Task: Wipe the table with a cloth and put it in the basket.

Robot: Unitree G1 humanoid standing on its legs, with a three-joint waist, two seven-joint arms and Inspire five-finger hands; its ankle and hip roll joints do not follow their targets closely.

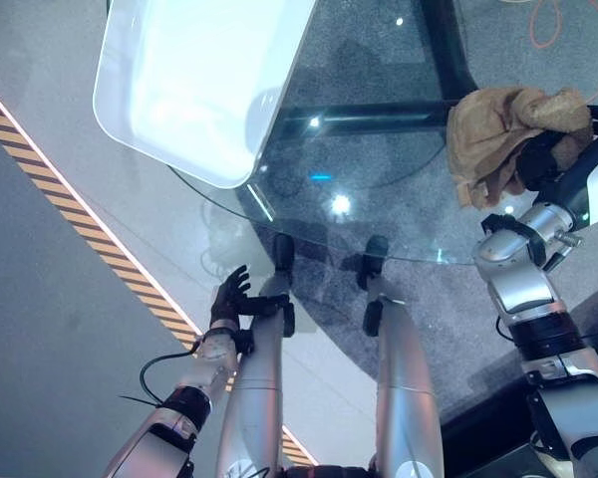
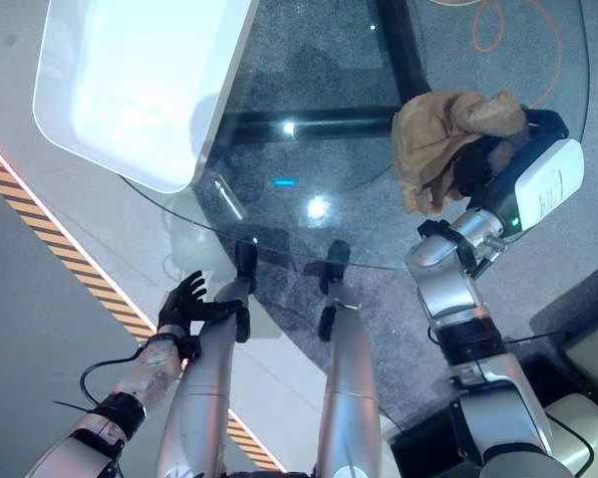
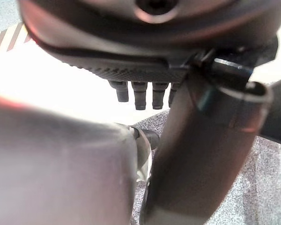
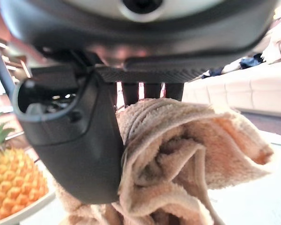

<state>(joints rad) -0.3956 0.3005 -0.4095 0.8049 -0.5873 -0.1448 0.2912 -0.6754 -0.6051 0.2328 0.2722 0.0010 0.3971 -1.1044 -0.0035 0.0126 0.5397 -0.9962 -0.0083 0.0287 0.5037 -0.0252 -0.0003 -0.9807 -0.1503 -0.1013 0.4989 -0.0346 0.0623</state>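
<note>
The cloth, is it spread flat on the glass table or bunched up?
Bunched up. The tan cloth is crumpled into folds, with the right hand curled round it above the glass table; the right wrist view shows folds gathered against the thumb.

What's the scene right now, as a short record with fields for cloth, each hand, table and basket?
cloth: tan cloth, bunched, held above the glass table
right hand: right hand curled round the cloth
left hand: left hand low beside the table, fingers spread, holding nothing
basket: white basket at the table's far left edge
</note>
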